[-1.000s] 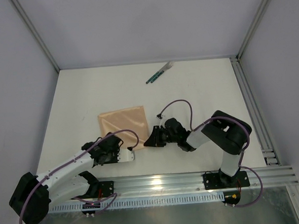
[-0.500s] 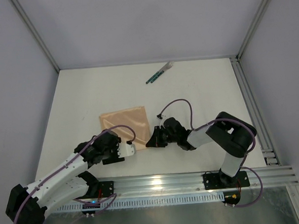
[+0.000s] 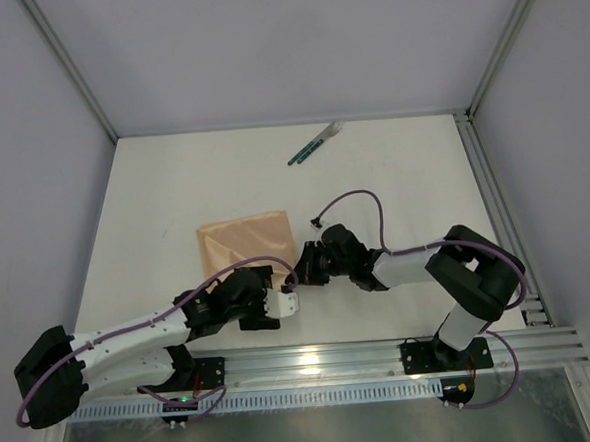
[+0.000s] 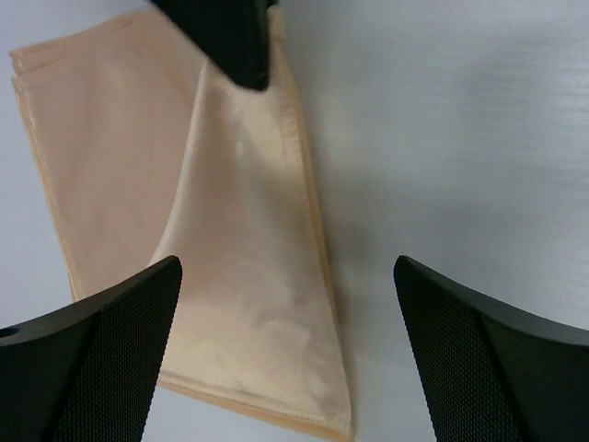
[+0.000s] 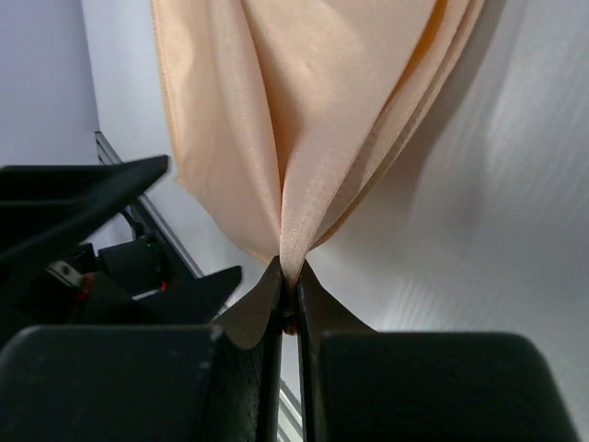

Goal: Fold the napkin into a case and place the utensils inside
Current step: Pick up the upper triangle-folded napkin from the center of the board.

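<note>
The peach napkin (image 3: 244,246) lies folded in layers as a rectangle left of the table's centre. Whether it forms a case I cannot tell. My right gripper (image 3: 300,270) is shut on the napkin's right edge, and the cloth (image 5: 304,110) rises in pleats from the pinched tips (image 5: 293,287). My left gripper (image 3: 290,303) stands wide open over the napkin's near edge, short of the right corner. In the left wrist view the near left corner (image 4: 276,368) lies between its fingers (image 4: 101,350) untouched. The green-handled utensils (image 3: 314,145) lie together at the far side of the table.
An aluminium rail (image 3: 493,189) runs along the table's right edge, and another (image 3: 383,356) crosses the near edge by the arm bases. Grey walls close the back and sides. The right arm's purple cable (image 3: 359,199) loops above the table.
My left gripper has opened wide and moved right along the napkin's near edge towards its right corner. My right gripper has closed on the napkin's right edge.
</note>
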Motion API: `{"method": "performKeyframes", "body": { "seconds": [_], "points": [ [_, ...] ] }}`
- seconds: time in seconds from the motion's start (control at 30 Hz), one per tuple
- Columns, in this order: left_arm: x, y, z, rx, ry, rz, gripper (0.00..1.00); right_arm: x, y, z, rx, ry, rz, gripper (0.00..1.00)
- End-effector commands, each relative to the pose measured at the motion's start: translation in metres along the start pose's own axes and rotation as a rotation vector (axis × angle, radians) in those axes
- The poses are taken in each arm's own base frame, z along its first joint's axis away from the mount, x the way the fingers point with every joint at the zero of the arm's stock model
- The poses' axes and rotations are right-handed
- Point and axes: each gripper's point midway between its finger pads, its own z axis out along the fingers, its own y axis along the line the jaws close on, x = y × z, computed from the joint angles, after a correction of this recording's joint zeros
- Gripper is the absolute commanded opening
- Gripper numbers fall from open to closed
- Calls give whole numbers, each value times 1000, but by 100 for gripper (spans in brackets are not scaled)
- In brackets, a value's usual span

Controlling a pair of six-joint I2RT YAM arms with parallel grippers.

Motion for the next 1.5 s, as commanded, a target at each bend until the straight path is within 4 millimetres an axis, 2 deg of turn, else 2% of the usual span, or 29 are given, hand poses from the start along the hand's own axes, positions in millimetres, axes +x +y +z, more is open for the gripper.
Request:
{"method": "performKeyframes", "body": {
  "seconds": [0.0,0.1,0.2,0.33,0.5,0.53,0.63,0.67,0.77,0.8,0.97,1.07,1.2,1.33,1.47],
  "points": [
    [-28,22,10,-154,-94,-18,99,-22,40,-7,-78,-64,16,5],
    [-23,17,18,-165,-84,-6,99,-26,47,-10,-92,-75,32,4],
    [-19,22,26,-216,-72,-6,97,-26,50,-10,-105,-71,54,5],
    [-12,31,34,-298,-57,3,89,-27,57,-11,-134,-71,71,4],
    [-3,33,47,-336,-6,7,73,-29,59,-13,-135,-83,69,4],
    [1,33,47,-345,9,17,62,-30,59,-14,-133,-85,69,4],
    [9,35,44,-376,34,35,48,-28,55,-14,-127,-84,70,4],
    [11,36,42,-381,38,37,46,-26,51,-13,-117,-81,74,4],
    [19,35,30,-393,45,39,42,-25,45,-13,-108,-84,80,4],
    [28,30,27,-381,69,48,41,-26,43,-13,-105,-87,80,4],
    [39,31,9,-422,67,47,39,-25,37,-11,-86,-86,66,4],
    [49,25,9,-404,82,55,33,-22,33,-8,-82,-80,71,4],
    [63,18,13,-373,127,75,31,-22,31,-6,-80,-77,74,4],
    [74,15,18,-355,154,71,35,-20,27,-6,-70,-74,75,4],
    [76,14,18,-341,158,68,39,-20,26,-6,-70,-74,75,4]
  ]
}}
